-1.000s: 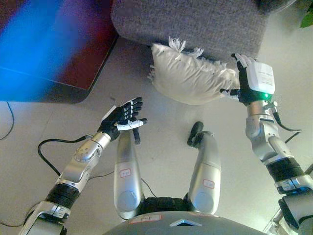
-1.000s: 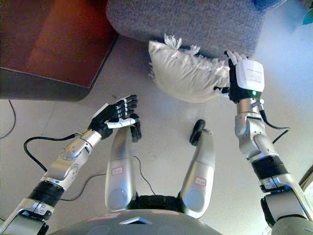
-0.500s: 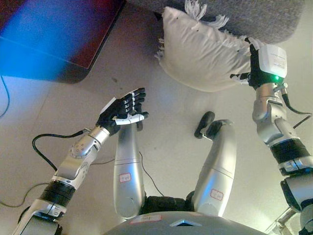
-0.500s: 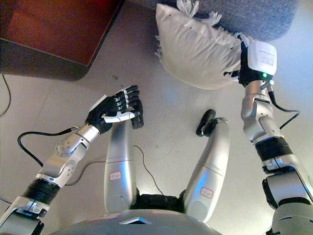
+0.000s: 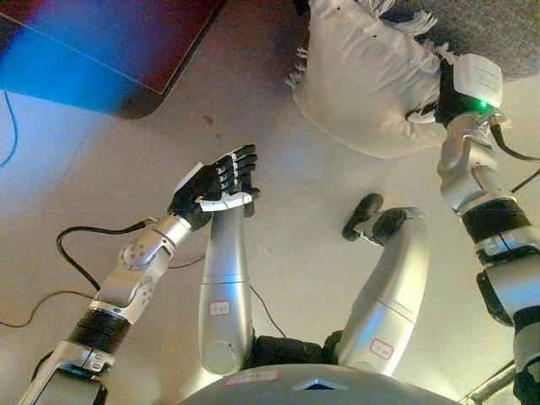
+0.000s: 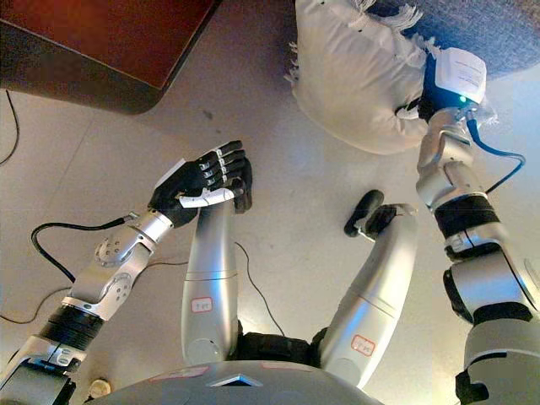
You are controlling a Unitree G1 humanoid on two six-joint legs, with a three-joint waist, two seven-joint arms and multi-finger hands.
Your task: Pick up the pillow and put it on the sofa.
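Right hand [image 5: 445, 99] now lower against the pillow [image 5: 363, 80], fingers hidden; left hand [image 5: 214, 187] idle, fingers relaxed.

1. A dark reddish-brown cabinet [image 6: 101, 42] fills the upper left corner; its rounded lower edge meets the floor.
2. The floor [image 5: 126, 152] is pale beige and smooth.
3. A small dark spot [image 6: 207, 114] marks the floor just right of the cabinet's corner.
4. A thin cord [image 5: 10, 126] runs down the left edge, beside the cabinet.
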